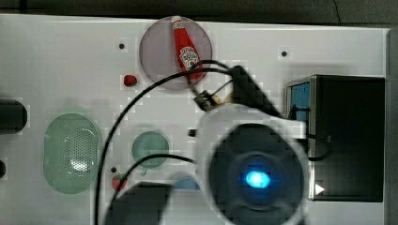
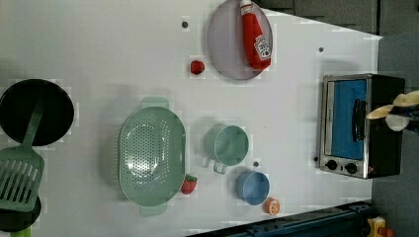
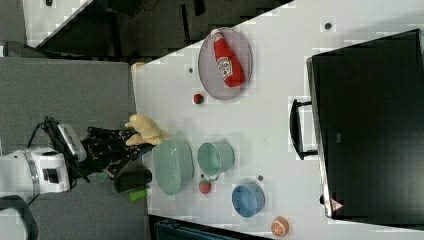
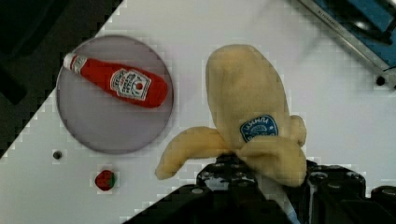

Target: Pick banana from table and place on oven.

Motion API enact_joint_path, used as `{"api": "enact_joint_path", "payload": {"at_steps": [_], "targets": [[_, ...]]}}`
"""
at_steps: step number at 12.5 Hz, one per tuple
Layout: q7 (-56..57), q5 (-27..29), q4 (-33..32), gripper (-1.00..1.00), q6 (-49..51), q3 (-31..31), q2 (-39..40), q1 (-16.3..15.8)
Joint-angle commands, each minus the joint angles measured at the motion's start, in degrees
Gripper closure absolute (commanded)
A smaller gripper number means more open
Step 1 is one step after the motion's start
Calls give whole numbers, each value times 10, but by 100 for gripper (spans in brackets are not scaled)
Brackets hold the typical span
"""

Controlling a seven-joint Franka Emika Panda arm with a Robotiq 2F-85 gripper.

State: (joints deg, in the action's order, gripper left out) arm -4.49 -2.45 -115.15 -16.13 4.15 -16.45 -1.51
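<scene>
wrist view shows the gripper (image 4: 254,175) clamped on the banana (image 4: 247,112) low down, where its peel flaps fold out, with the body rising free above the jaws. it is carried off the table (image 4: 261,28), with the plate (image 4: 93,126) and ketchup bottle (image 4: 116,84) below. it looks like a soft plush: light, squashy, unlikely to break. a hold on the thick middle seems steadier than the floppy flaps. in the left view it hangs over the oven (image 2: 383,126) at the left view's right.
</scene>
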Motion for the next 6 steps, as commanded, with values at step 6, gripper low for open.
{"api": "enact_joint_path", "payload": {"at_steps": [6], "targets": [[301, 7, 16, 51, -11, 213, 92, 22]]}}
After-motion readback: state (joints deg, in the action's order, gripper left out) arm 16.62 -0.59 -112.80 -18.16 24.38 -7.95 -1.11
